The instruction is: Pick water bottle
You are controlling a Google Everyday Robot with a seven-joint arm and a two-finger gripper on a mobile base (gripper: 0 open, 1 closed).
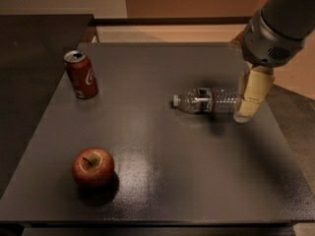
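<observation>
The bottle [209, 101] is laid on its side right of centre on the worktop [162, 181], cap toward the can [81, 75], base just beside the gripper [247, 107]; the gripper is open. For a sound pick, the gripper is best centred over the ribbed body, aligned across its width, and lowered gently so that rolling is avoided.

Grey arm [290, 9], tan gripper [245, 111]
At right: rounded grey wrist housing [268, 45] with vent slots above the blocky pale-tan gripper.
</observation>
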